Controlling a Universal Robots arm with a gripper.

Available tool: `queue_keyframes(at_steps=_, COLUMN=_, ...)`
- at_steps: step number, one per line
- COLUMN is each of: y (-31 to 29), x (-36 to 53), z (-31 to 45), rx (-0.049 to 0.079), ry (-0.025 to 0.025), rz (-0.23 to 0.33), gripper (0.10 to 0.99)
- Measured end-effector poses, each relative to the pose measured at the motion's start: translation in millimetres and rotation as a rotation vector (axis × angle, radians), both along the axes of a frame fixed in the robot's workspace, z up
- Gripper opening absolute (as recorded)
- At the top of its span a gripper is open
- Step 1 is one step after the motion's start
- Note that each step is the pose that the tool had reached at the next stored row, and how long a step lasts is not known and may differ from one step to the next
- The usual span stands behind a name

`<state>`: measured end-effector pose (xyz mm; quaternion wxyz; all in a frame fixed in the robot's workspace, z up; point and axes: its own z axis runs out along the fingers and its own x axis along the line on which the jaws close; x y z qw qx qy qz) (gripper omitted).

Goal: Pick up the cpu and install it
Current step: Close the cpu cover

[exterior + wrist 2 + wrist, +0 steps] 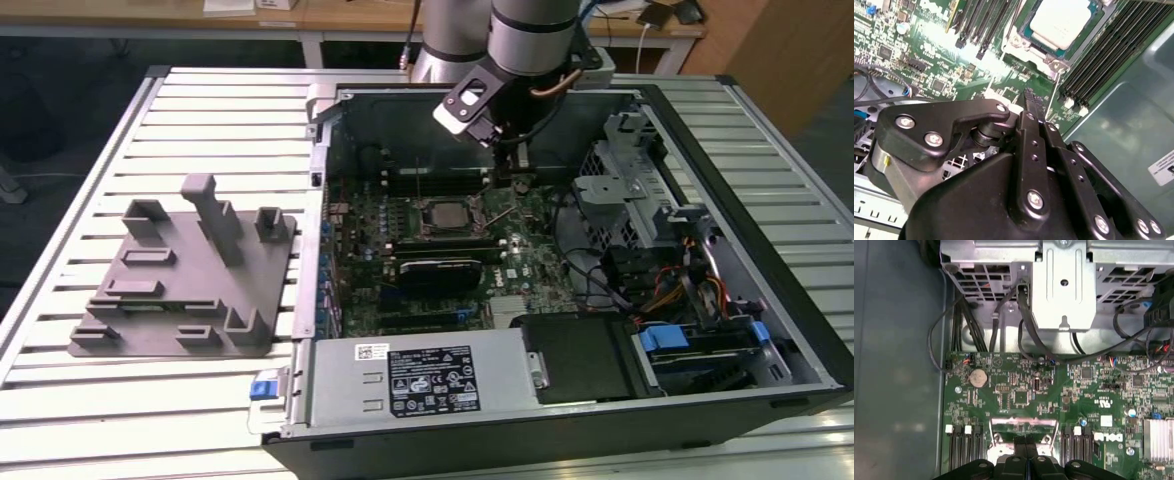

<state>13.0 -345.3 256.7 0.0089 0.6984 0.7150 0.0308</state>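
While cpu (1059, 22) lies seated — end effector (1031, 99) closed.

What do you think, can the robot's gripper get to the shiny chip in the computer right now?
Probably yes. The chip lies on the green board with its shiny top uncovered, and the gripper hangs close beside it inside the open computer case, nothing between them. Its fingers are shut, though.

cpu (1061, 21) clipped by the frame edge in second wrist view. Gripper (1026, 440) hides part of socket frame (999, 427) in first wrist view.
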Motion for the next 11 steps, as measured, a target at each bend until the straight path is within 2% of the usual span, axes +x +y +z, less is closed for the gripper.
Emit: queue_keyframes(at_steps=11, y=0.0, x=20.9, z=-0.1, rx=0.0, ry=0.0, rz=0.0, gripper=0.106)
